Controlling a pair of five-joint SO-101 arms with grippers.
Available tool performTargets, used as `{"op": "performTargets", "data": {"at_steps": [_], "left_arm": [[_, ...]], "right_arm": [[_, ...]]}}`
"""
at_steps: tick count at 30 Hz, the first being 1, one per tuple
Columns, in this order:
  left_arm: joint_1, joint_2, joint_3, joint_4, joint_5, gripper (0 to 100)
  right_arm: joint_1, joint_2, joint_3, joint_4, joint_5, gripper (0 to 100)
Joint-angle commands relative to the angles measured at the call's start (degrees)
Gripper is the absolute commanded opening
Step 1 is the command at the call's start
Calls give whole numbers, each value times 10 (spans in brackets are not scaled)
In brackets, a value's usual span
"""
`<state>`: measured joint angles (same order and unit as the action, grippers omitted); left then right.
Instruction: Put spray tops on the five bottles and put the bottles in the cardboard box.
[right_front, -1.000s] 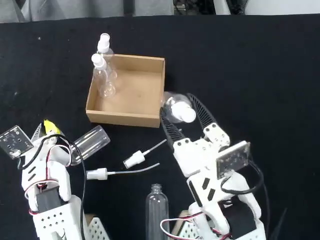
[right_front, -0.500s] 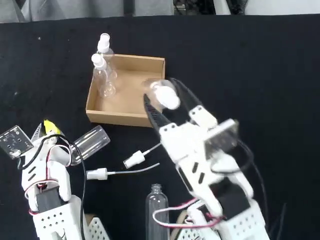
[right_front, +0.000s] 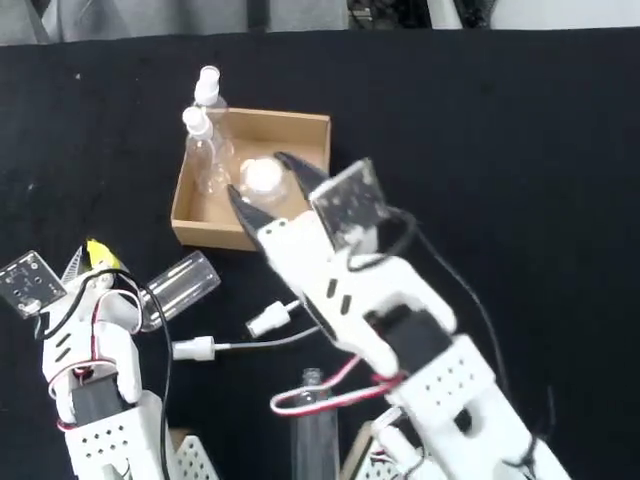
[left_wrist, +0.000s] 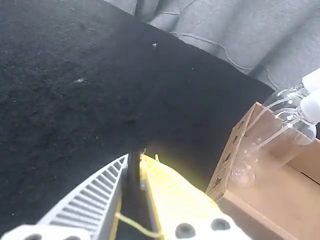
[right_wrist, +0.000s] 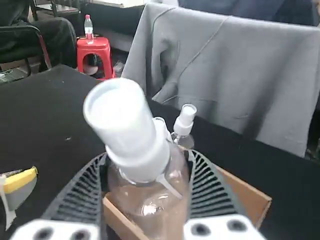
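Note:
My right gripper (right_front: 260, 178) is shut on a clear bottle with a white spray top (right_front: 263, 177) and holds it tilted over the middle of the cardboard box (right_front: 312, 185). The right wrist view has that bottle (right_wrist: 146, 192) between the black fingers (right_wrist: 80, 195). Two capped bottles (right_front: 205, 125) stand at the box's far left corner, also seen from the left wrist (left_wrist: 287, 122). An uncapped bottle (right_front: 182, 283) lies beside my left gripper (right_front: 93, 256), which is shut and holds nothing (left_wrist: 132, 162). Two loose spray tops (right_front: 268, 320) (right_front: 196, 348) lie in front of the box.
An uncapped bottle (right_front: 312, 405) lies on its side near the table's front edge, partly behind the right arm. The box's near wall (left_wrist: 227, 157) lies to the right of the left gripper. A grey cloth (right_wrist: 235, 70) hangs behind the table.
The right arm has swung left with its bottle, from beside the box's near right corner to over the box's middle. The left arm has not moved.

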<state>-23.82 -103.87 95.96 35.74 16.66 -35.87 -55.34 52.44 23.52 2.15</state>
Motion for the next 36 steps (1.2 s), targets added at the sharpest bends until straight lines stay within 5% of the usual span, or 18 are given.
{"op": "performTargets", "data": {"at_steps": [1, 21, 36], "left_arm": [[-5, -4, 15, -12, -5, 29], [-5, -4, 15, -16, -5, 29], [-5, -4, 15, -16, -5, 30]], "right_arm": [[-12, 51, -45, -54, -23, 29], [-35, 284, -47, -276, -27, 30], [-50, 440, -143, -282, -27, 30]]}}
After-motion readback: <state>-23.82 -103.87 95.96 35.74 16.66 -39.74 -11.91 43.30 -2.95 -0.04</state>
